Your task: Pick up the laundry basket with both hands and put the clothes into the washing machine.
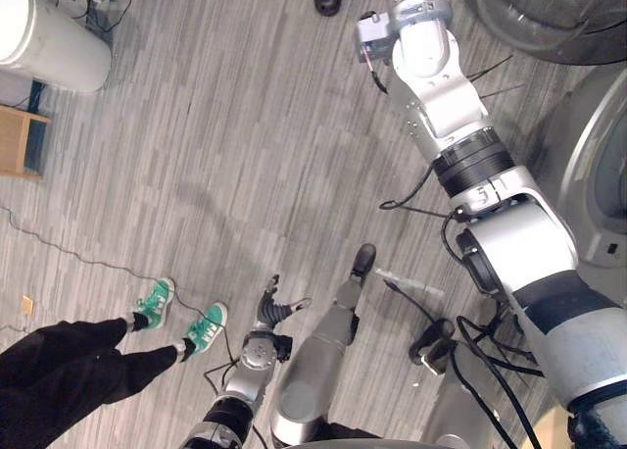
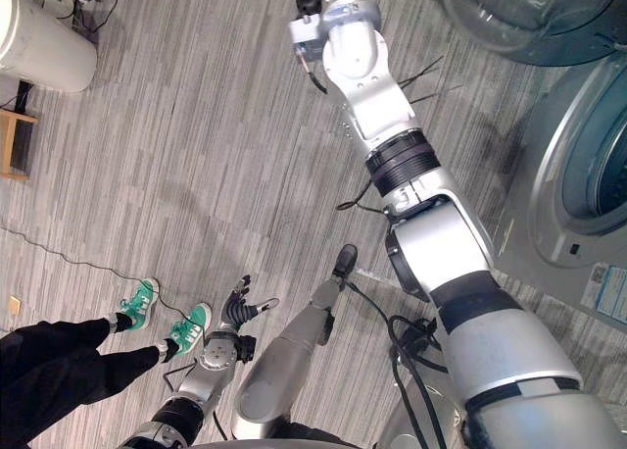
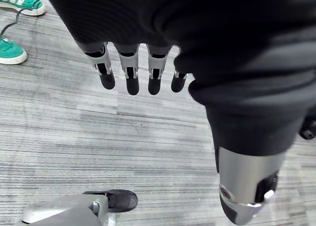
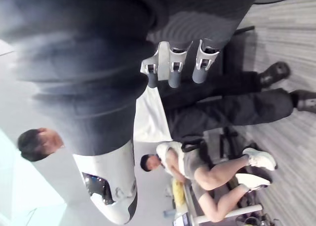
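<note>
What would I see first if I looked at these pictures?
The robot's big silver right arm reaches far forward, beside the washing machine on the right. At lower left, a person's green sneakers stand close to the robot's open left hand.

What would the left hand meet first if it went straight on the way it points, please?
Probably the grey floor: the open left hand aims down at it, with the green shoes off to one side.

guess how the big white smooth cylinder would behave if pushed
The big white smooth cylinder looks rigid, so it would probably slide or tip, not flex. Its rounded smooth wall may give little grip; toppled, it could roll.
</note>
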Robot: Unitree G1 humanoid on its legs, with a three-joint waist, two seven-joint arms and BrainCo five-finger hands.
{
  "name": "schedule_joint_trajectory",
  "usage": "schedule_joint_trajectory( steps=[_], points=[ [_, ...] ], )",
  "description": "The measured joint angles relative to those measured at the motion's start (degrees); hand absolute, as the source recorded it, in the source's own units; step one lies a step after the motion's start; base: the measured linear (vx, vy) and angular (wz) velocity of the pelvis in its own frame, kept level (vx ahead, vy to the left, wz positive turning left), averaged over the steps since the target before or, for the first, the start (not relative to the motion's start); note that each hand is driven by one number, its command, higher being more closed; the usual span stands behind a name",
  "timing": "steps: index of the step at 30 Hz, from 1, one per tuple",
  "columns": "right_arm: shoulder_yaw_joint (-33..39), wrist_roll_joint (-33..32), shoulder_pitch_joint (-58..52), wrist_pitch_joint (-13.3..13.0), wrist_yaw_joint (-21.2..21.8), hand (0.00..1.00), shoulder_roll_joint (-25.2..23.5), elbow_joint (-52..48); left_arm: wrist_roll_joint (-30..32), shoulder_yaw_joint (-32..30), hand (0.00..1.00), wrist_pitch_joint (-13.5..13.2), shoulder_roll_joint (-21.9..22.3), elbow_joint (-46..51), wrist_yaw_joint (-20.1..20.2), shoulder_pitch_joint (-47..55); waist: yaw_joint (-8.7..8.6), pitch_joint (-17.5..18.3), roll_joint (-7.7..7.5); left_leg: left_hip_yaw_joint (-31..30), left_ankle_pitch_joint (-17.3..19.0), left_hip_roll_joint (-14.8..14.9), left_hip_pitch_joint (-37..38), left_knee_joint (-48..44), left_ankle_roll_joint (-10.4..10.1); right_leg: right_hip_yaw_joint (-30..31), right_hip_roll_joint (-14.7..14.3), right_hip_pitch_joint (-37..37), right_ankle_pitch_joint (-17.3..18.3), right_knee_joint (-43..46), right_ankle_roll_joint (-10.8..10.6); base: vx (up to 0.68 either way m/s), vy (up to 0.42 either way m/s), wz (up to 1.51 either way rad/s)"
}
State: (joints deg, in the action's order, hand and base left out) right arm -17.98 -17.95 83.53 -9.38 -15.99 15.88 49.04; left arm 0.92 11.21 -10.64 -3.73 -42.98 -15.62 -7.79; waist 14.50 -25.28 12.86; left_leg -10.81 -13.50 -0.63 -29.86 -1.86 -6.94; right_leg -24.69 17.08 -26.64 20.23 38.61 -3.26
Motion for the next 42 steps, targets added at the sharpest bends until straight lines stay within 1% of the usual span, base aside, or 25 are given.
schedule_joint_trajectory(
  steps=[2,3,4,5,6,7,8,9,10,11,13,14,15,16,17,19,21,23,24,25,28,30,33,38,42],
  points=[
    [0.0,0.0,-1.0,0.7,0.0,0.0,1.7,0.1,-0.4,0.2,0.0,0.0,-0.5,0.0,0.0,-0.2,-0.3,0.0,-0.03,0.4,-0.2,0.5,0.2,0.6,-0.1,1.6,-0.9,-0.4,-0.2,-1.1,0.1,-0.05,-0.061,-0.36],
    [0.0,-0.1,-2.7,0.8,0.0,0.0,2.4,-1.6,-0.6,0.6,0.0,0.1,-1.0,-0.1,-0.1,-1.0,-1.21,-0.1,-0.11,1.4,-0.9,1.3,0.8,1.9,0.1,3.0,-1.9,-0.7,-0.8,-2.5,0.0,-0.08,-0.071,-0.56],
    [0.0,-0.1,-4.5,0.8,0.0,0.0,2.8,-3.6,-0.7,0.6,0.0,0.2,-1.0,-0.1,-0.2,-1.4,-1.47,-0.1,-0.12,1.9,-1.0,1.9,0.9,2.1,0.1,3.5,-2.6,-1.0,-1.6,-3.3,0.2,-0.09,-0.042,-0.87],
    [0.1,-0.1,-11.1,0.7,-0.1,0.0,3.4,-10.3,-1.6,0.6,0.0,0.3,-1.1,0.0,-0.6,-3.6,-2.5,-0.2,-0.39,3.9,-1.0,3.3,1.1,2.2,0.1,5.7,-4.6,-1.2,-3.6,-5.7,0.2,-0.09,0.012,-0.87],
    [0.0,-0.1,-14.2,0.7,0.0,0.0,3.4,-13.3,-1.8,0.6,0.0,0.3,-1.1,0.0,-1.0,-5.0,-3.2,-0.3,-0.6,4.6,-1.0,3.8,1.2,2.3,0.1,6.6,-5.2,-1.5,-4.5,-6.6,0.2,-0.1,0.031,-1.08],
    [-0.4,-0.1,-21.4,0.3,0.1,0.0,3.4,-19.4,-2.6,0.5,0.0,0.4,-1.4,0.1,-1.3,-8.7,-4.85,-0.6,-0.98,6.1,-1.0,4.6,1.9,3.1,0.1,8.4,-6.3,-1.8,-5.7,-8.0,0.1,-0.1,0.038,-0.92],
    [-0.6,-0.1,-29.0,-0.9,1.3,0.0,3.2,-24.3,-2.6,0.5,0.0,0.4,-2.4,0.5,-2.3,-13.4,-6.88,-1.0,-1.78,7.3,-1.0,4.9,2.4,3.8,0.2,10.3,-6.9,-2.4,-6.8,-8.7,-0.1,-0.09,0.039,-0.88],
    [-1.1,-0.2,-32.3,-1.4,1.8,0.0,3.1,-26.2,-2.5,0.4,0.0,0.3,-3.4,0.7,-2.7,-15.9,-7.66,-1.4,-2.48,8.2,-0.9,4.9,2.4,3.9,0.2,11.1,-7.0,-2.9,-7.1,-9.0,-0.3,-0.09,0.037,-0.88],
    [-1.9,-0.1,-38.1,-1.7,3.1,0.0,3.0,-28.7,-2.5,0.3,0.0,0.3,-5.9,0.6,-3.5,-21.7,-9.8,-2.4,-4.27,10.1,-0.9,5.5,2.3,3.9,0.2,13.2,-7.5,-4.2,-8.2,-9.5,-0.3,-0.07,0.013,-0.74],
    [-2.5,-0.2,-40.7,-1.8,3.9,0.0,3.0,-29.2,-2.5,0.2,0.0,0.3,-7.5,0.3,-3.7,-24.8,-10.67,-2.7,-5.2,11.1,-0.9,5.8,2.1,3.9,0.2,14.2,-8.2,-4.8,-9.0,-10.2,-0.5,-0.1,0.016,-0.98],
    [-3.6,0.0,-49.4,-1.8,7.0,0.0,2.3,-30.1,-2.5,-0.1,0.0,0.4,-13.9,-4.6,-4.8,-37.7,-13.71,-3.4,-8.62,14.6,-0.8,6.8,1.3,3.9,0.3,17.3,-9.9,-6.8,-12.0,-12.6,-0.7,-0.08,0.016,-0.9],
    [-3.8,0.0,-51.1,-1.8,7.9,0.0,1.9,-30.2,-2.5,-0.1,0.0,0.4,-15.7,-6.3,-4.9,-40.6,-14.47,-3.4,-9.39,15.4,-0.8,7.0,1.3,3.9,0.4,17.9,-10.2,-7.1,-12.5,-12.9,-0.7,-0.04,-0.004,-0.72],
    [-4.3,0.1,-53.8,-1.9,9.9,0.0,1.0,-30.4,-2.5,-0.1,0.0,0.9,-19.1,-9.3,-5.1,-45.2,-15.98,-3.4,-10.82,16.7,-0.7,7.6,1.2,3.9,0.5,19.3,-10.7,-7.8,-13.3,-13.2,-0.8,-0.02,-0.029,-0.53],
    [-4.9,0.1,-55.7,-1.9,10.8,0.0,0.5,-31.0,-2.5,-0.2,0.0,1.1,-21.2,-10.5,-5.5,-47.9,-16.93,-3.4,-11.47,17.5,-0.7,7.9,1.2,3.9,0.5,20.2,-11.0,-8.1,-13.8,-13.6,-0.8,-0.01,-0.047,-0.62],
    [-4.9,0.0,-60.1,-2.1,12.3,0.0,0.4,-35.0,-2.5,-0.4,0.0,1.4,-23.3,-10.6,-5.7,-51.2,-17.33,-3.3,-11.85,18.9,-0.5,8.3,0.8,3.8,0.7,21.4,-11.4,-9.1,-14.2,-13.8,-0.9,-0.01,-0.045,-0.42],
    [-4.9,0.0,-65.2,-3.2,14.2,0.0,0.1,-39.4,-2.5,-0.8,0.0,1.6,-25.1,-10.4,-5.6,-53.6,-17.41,-3.3,-11.92,20.2,-0.1,9.0,0.0,3.2,1.3,22.2,-12.2,-10.3,-14.8,-14.4,-0.6,0.0,-0.049,-0.42],
    [-4.9,-0.1,-68.5,-3.4,15.4,0.0,-0.9,-42.4,-2.4,-0.9,0.0,1.8,-26.2,-10.3,-5.6,-54.4,-17.51,-3.2,-12.08,21.4,0.1,9.8,-0.8,2.7,1.5,22.8,-12.9,-10.9,-15.4,-15.0,-0.7,0.02,-0.051,-0.33],
    [-4.6,-0.1,-72.7,-3.8,16.3,0.0,-1.7,-46.2,-1.3,-2.0,0.0,2.9,-26.8,-9.5,-5.5,-54.6,-18.15,-3.4,-12.45,22.3,0.7,10.4,-1.9,1.7,1.2,23.1,-13.4,-11.8,-15.7,-15.1,-0.4,0.04,-0.045,-0.17],
    [-4.5,-0.1,-73.9,-3.8,16.3,0.0,-2.0,-47.3,-0.5,-3.0,0.0,3.1,-27.0,-9.5,-5.4,-54.6,-18.55,-3.5,-12.89,22.5,1.2,10.6,-2.4,0.8,1.5,23.1,-13.5,-11.8,-15.8,-15.2,-0.3,0.05,-0.046,-0.16],
    [-3.7,0.0,-76.4,-3.9,16.4,0.0,-2.2,-49.4,0.0,-3.5,0.0,3.7,-27.4,-9.4,-5.2,-54.7,-18.59,-3.5,-13.6,22.9,2.1,11.2,-2.9,-0.4,1.3,23.5,-13.9,-11.8,-16.2,-15.7,-0.3,0.05,-0.033,-0.18],
    [-0.9,-0.2,-81.4,-4.7,17.1,0.0,-3.2,-52.5,0.7,-5.7,0.0,4.6,-28.0,-9.1,-4.5,-54.8,-18.74,-3.5,-14.69,23.6,3.4,11.9,-4.5,-2.8,1.4,23.8,-14.3,-12.3,-16.6,-16.4,-0.4,0.05,-0.016,-0.15],
    [0.0,-0.4,-82.8,-5.2,17.1,0.0,-3.2,-52.7,1.0,-5.7,0.0,5.1,-27.2,-8.6,-4.8,-54.5,-18.48,-3.5,-14.85,23.9,3.5,12.0,-5.1,-3.2,1.4,23.9,-14.3,-12.8,-16.7,-16.4,-0.4,0.03,-0.002,-0.03],
    [0.2,-0.5,-84.1,-5.4,17.1,0.0,-3.6,-52.7,1.0,-9.8,0.0,6.4,-27.6,-8.6,-5.2,-55.2,-18.62,-3.5,-15.41,23.9,3.8,12.6,-5.8,-3.7,1.4,23.8,-14.8,-13.0,-17.2,-17.0,-0.3,0.02,-0.01,-0.05],
    [2.9,-0.6,-87.7,-5.8,16.1,0.0,-4.4,-52.8,0.8,-13.7,0.0,6.7,-31.8,-8.0,-6.9,-56.2,-18.23,-3.5,-15.46,24.2,4.6,12.8,-6.3,-5.1,1.7,24.0,-14.8,-12.9,-17.2,-16.9,-0.3,0.03,-0.006,-0.02],
    [4.9,-0.6,-89.1,-6.1,15.5,0.0,-4.5,-52.9,0.8,-15.0,0.0,6.7,-34.6,-6.4,-7.5,-56.8,-17.68,-3.5,-15.58,24.0,4.6,12.8,-6.3,-5.2,1.7,23.6,-14.7,-12.8,-17.2,-16.9,-0.3,0.03,-0.011,0.03]
  ],
)
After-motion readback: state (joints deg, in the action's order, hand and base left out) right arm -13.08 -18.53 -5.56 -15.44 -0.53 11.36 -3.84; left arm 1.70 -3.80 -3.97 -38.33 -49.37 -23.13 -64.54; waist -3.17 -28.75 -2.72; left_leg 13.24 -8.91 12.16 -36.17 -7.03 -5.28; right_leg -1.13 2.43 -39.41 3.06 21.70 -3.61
